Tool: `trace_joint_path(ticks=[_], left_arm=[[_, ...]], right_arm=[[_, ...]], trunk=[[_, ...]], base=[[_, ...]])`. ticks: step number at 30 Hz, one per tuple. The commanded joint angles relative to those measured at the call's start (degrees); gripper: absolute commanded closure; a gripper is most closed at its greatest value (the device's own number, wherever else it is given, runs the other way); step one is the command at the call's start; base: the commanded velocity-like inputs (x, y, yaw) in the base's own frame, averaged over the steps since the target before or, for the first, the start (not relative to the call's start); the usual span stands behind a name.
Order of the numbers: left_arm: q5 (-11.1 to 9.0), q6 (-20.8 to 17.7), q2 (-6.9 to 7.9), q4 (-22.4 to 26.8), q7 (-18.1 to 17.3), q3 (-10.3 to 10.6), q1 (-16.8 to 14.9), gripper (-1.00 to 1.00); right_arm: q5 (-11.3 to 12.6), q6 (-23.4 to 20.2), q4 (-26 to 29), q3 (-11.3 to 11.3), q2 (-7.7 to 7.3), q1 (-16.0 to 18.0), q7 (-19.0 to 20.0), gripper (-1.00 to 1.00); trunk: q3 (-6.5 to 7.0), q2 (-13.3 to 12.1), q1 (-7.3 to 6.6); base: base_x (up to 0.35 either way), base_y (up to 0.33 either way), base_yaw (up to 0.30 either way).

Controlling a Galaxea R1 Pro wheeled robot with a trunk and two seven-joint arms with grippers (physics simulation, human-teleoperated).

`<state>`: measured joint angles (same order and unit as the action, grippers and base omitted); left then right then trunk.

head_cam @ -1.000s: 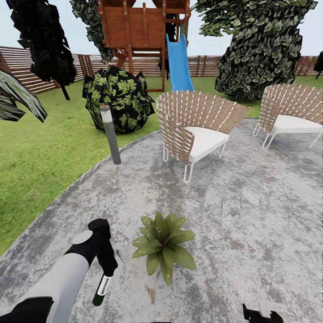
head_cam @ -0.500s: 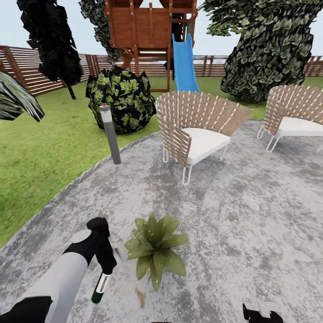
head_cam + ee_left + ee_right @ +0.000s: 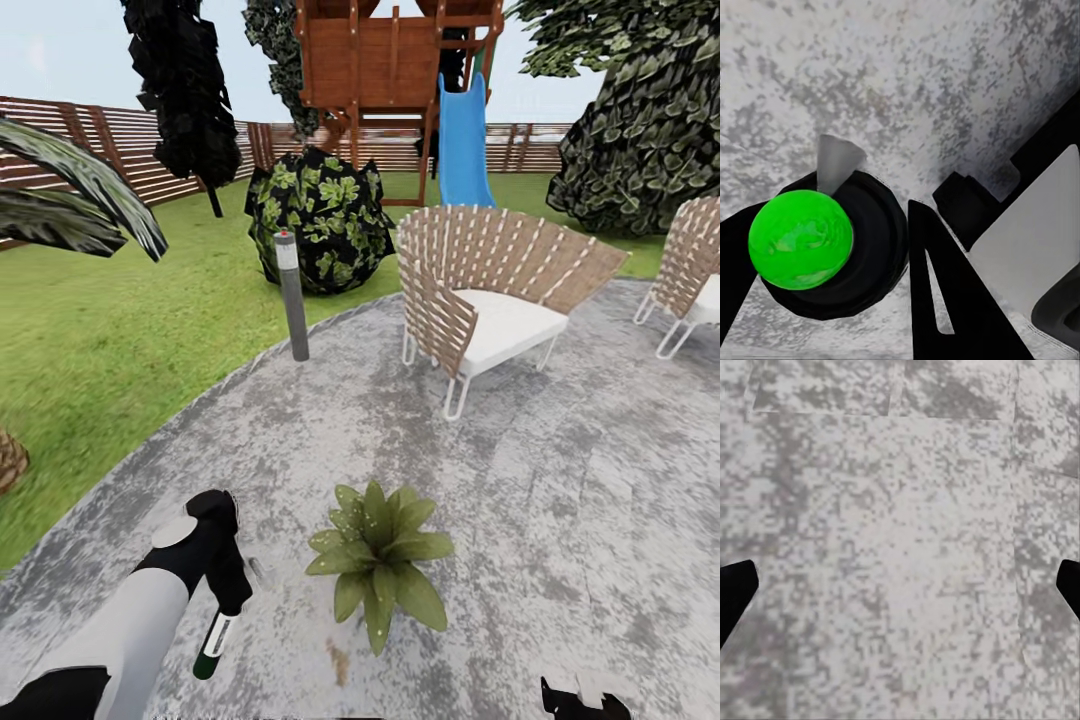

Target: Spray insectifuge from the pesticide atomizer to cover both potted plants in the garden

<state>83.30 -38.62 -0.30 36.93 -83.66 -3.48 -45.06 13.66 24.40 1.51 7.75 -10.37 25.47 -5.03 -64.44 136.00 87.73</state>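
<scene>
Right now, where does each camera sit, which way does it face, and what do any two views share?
Head view: high on the robot, looking forward and down over the patio, potted plant and chair; left arm holds the pesticide atomizer.
Left wrist view: looks down the left gripper at the atomizer's green end.
Right wrist view: faces bare stone between right gripper fingertips.
Shared: grey patio; head and left wrist share the atomizer.

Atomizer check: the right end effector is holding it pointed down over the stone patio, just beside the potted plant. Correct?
Not quite. It is the left end effector that holds the atomizer, as the head view shows. The rest stands: it points down over the stone patio, just beside the potted plant.
</scene>
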Motion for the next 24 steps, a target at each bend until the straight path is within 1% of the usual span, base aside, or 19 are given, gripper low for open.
trace_joint_path(ticks=[1,3,6,11,13,24], left_arm=[[0.44,-0.58,-0.05,0.02,-0.44,-0.17,-0.03,1.0],[0.4,-0.58,-0.1,-0.01,-0.38,-0.19,-0.03,1.0],[0.38,-0.58,-0.13,0.1,-0.25,-0.32,-0.03,1.0],[0.37,-0.58,-0.21,0.16,0.32,-0.38,-0.03,1.0],[0.37,-0.58,-0.22,0.16,0.34,-0.29,-0.03,1.0],[0.37,-0.58,-0.26,0.16,0.34,-0.29,-0.03,1.0]], right_arm=[[0.39,0.12,-0.01,0.51,0.0,0.03,-0.17,-1.0],[0.36,0.12,-0.01,0.51,0.0,0.02,-0.17,-1.0],[0.38,0.12,-0.01,0.51,0.0,0.02,-0.16,-1.0],[0.32,0.12,-0.01,0.51,0.0,0.02,-0.16,-1.0],[0.31,0.12,-0.01,0.51,0.0,0.03,-0.16,-1.0],[0.31,0.12,-0.01,0.51,0.02,0.02,-0.16,-1.0]], trunk=[[-0.05,0.02,-0.01],[-0.05,0.02,-0.01],[-0.05,0.02,-0.01],[-0.05,0.02,-0.01],[-0.05,0.02,-0.01],[-0.05,0.02,-0.01]], base=[[0.0,0.0,0.278],[0.0,0.0,0.244],[0.049,-0.072,0.064],[0.143,-0.222,0.008],[0.115,-0.251,0.115],[0.007,-0.274,0.266]])
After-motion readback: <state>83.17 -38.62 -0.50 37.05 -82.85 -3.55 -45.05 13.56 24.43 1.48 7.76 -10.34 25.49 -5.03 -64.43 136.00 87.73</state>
